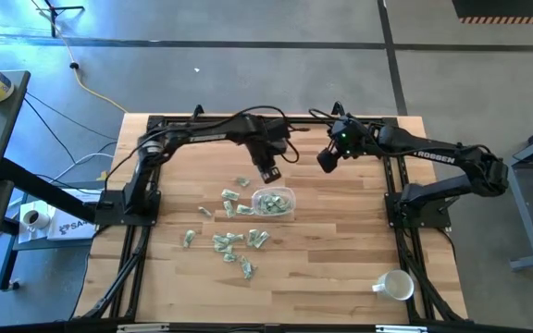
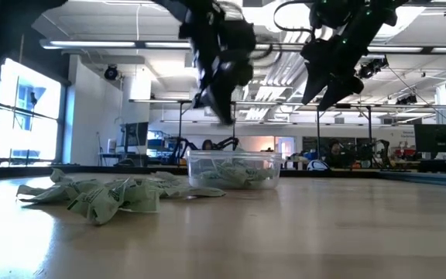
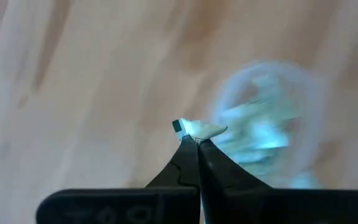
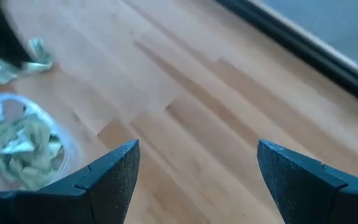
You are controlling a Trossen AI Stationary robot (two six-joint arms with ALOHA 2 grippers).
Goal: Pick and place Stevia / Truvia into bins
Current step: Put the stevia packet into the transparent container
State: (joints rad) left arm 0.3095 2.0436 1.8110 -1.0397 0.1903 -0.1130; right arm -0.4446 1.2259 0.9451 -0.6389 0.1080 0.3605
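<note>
The clear container (image 1: pixel 274 201) sits mid-table with several green-and-white packets inside; it also shows in the low view (image 2: pixel 233 171) and the right wrist view (image 4: pixel 21 147). More packets (image 1: pixel 235 242) lie loose on the wood on its near-left side, a heap in the low view (image 2: pixel 99 198). My left gripper (image 1: pixel 268 172) hangs in the air just beyond the container's far-left rim, shut on one packet (image 3: pixel 199 129). My right gripper (image 1: pixel 327 160) hovers open to the container's far right, holding nothing (image 4: pixel 197 165). My left gripper pinches a single packet by one edge (image 3: pixel 197 132) between its two fingertips, coming from above and pointing down. The packet is lifted clear of the table and sticks out past the tips. It shows from the right wrist view too (image 4: pixel 37 62).
A white mug (image 1: pixel 396 285) stands upright near the table's near right corner. Black frame rails (image 1: pixel 401 199) run along both sides of the table. Bare wood stretches to the right of the container and along the near edge.
</note>
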